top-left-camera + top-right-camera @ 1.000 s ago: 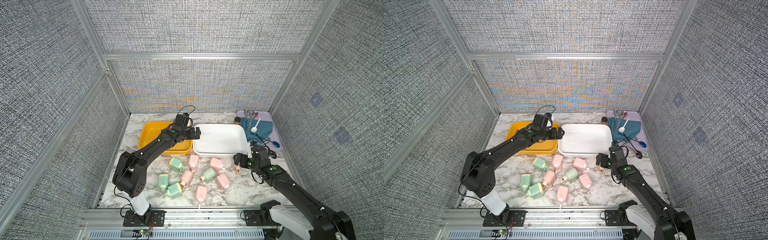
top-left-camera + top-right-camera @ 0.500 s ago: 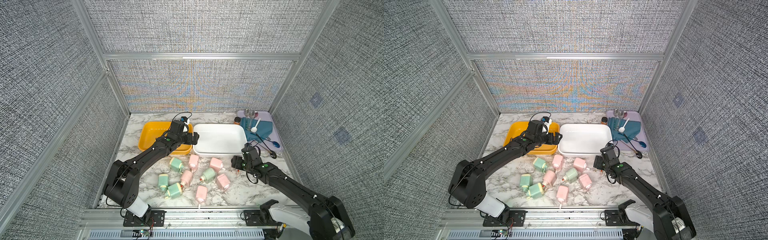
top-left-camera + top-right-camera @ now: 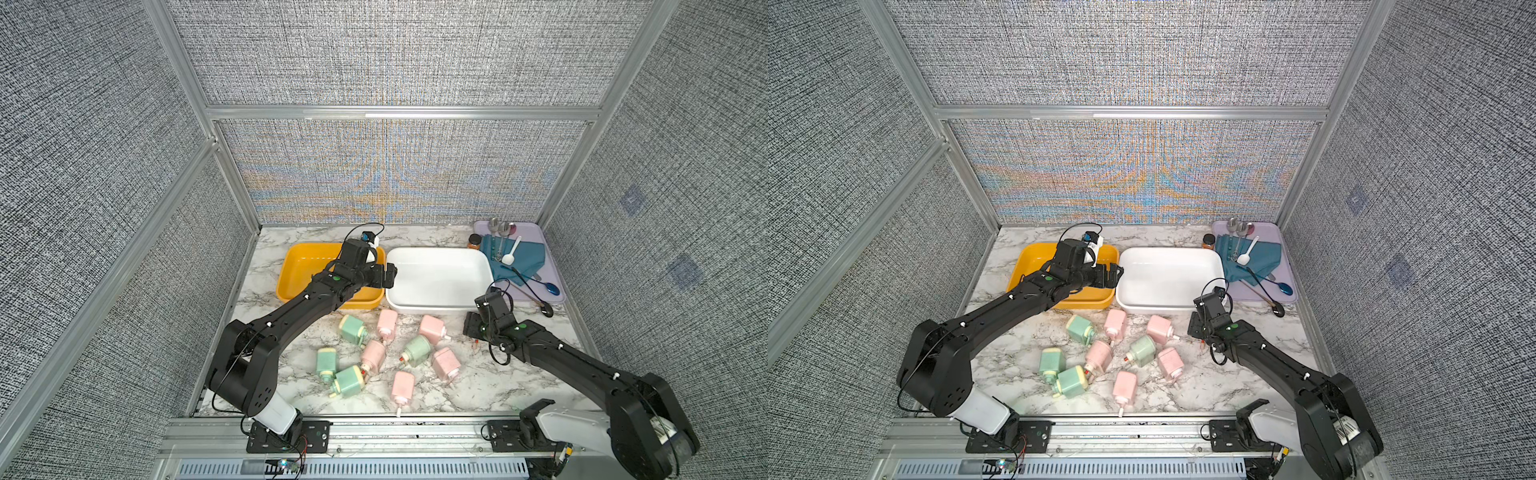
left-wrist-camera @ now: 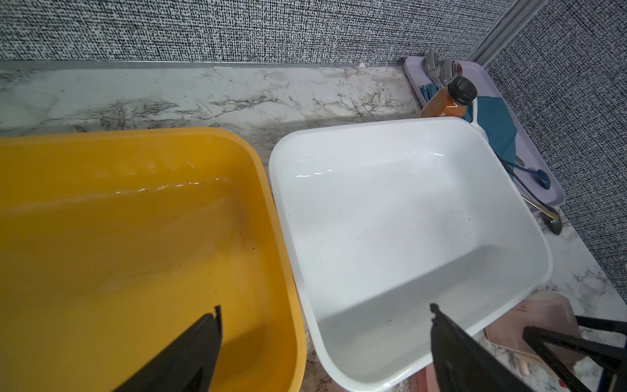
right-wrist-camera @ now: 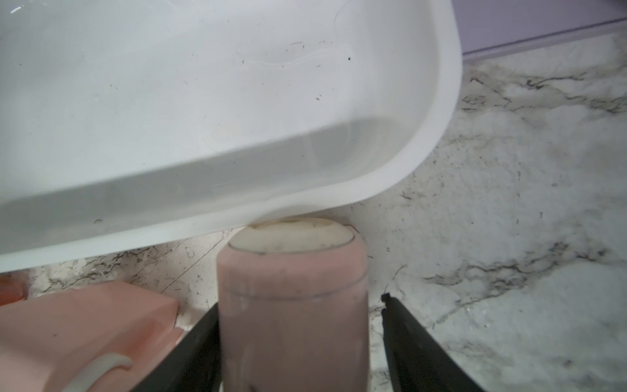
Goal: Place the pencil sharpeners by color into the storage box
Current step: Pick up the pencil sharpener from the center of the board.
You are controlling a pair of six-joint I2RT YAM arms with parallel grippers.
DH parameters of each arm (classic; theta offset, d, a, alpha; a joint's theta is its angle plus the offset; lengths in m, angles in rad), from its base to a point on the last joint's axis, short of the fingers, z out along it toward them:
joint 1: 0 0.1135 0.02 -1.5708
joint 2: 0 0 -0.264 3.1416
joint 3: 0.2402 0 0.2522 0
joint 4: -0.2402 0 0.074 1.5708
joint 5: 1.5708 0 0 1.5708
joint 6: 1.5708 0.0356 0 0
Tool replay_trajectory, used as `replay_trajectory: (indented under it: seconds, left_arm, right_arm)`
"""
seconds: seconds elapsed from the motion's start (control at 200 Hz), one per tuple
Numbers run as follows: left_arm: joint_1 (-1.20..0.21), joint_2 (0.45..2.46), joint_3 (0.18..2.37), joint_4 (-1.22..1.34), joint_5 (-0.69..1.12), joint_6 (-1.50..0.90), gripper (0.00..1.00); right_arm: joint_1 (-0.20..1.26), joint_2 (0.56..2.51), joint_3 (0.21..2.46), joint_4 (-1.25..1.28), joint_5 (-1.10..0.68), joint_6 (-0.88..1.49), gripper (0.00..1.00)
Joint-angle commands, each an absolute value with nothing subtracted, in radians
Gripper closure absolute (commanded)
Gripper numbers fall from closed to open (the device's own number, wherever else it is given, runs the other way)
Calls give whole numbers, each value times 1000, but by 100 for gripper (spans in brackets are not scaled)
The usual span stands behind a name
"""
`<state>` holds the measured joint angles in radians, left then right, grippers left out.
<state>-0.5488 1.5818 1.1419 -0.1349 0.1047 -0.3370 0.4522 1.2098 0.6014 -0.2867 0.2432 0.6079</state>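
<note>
Right arm has dropped lower and flatter over the last second; right hand has narrowed from wide to a straddle round one pink sharpener; left arm only shuffled, left hand hanging over the seam between the bins as before.

Right hand: not clamped yet; one finger touches the sharpener's side, the other stands just off it; reads to me as a grasp mid-close. Left hand: fingers wide apart, nothing between; parked there, I'd guess, to stay clear of the right arm.

Where: target lies on the tabletop at the white bin's front corner on the right arm's side; mostly hidden under the hand in both top views. Probably picked as nearest to that arm and bin; grip goes across the short width, which is what fits the jaws.

Axis: long axis runs from the wrist toward the bin wall; flat cream end faces the bin, right up at its rim, touching or not I can't tell; crank end should then point back at the arm, hidden in the wrist view.

Rest: five more pink and four green sharpeners loose in front of the bins, pointing all ways; white bin and yellow bin both empty, side by side, presumably one per colour; pink neighbour sits just beside the target, so a straight lift looks safest.
</note>
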Motion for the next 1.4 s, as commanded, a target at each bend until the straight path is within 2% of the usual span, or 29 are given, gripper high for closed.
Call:
replay_trajectory:
  seconds: [0.0, 0.195, 0.345, 0.415, 0.53, 0.741, 0.921, 1.176, 1.396]
  left_arm:
    - [-550, 1572, 1134, -124, 94, -308, 1]
    - [-580, 1457, 1012, 52, 109, -249, 1]
    - [-581, 1383, 970, 148, 243, -195, 1]
    - [-583, 1364, 982, 131, 239, -147, 1]
    - [-583, 1331, 970, 176, 205, -123, 1]
    - [-583, 1342, 965, 289, 313, -137, 1]
    - [-583, 1437, 1033, 151, 221, -167, 1]
    - [-582, 1528, 1051, 68, 54, -274, 1]
    - [-580, 1659, 1147, -44, -15, -336, 1]
  right_arm:
    - [456, 1208, 607, -284, 275, 616, 36]
    - [456, 1163, 601, -315, 272, 599, 56]
    - [457, 1098, 613, -372, 235, 563, 62]
    - [458, 1054, 622, -393, 190, 513, 65]
    - [456, 1003, 670, -435, 125, 419, 67]
    - [455, 1008, 791, -423, 87, 307, 72]
    - [432, 1102, 903, -357, 82, 228, 72]
    - [344, 1228, 953, -201, 13, 174, 72]
    - [275, 1363, 1035, -219, 6, 121, 71]
